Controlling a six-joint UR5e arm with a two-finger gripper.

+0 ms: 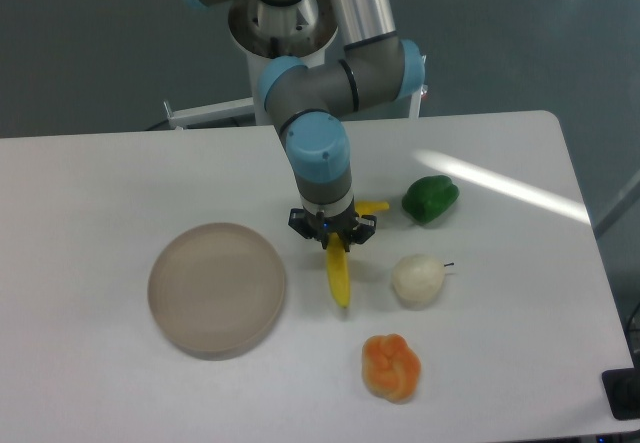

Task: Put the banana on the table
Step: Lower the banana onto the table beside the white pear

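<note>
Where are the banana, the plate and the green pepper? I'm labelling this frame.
banana [340,281]: fixed camera, lower half of its yellow body below the jaws.
plate [217,288]: fixed camera, centre of its flat face.
green pepper [430,198]: fixed camera, middle of its body.

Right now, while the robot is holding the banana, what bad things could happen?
The gripper holds the banana only near its top end, so it might swing or slip out early. Its lower tip hangs close to the whitish pear and the round plate; set down a little off, it could bump the pear or land on the plate's rim instead of the bare table.
</note>
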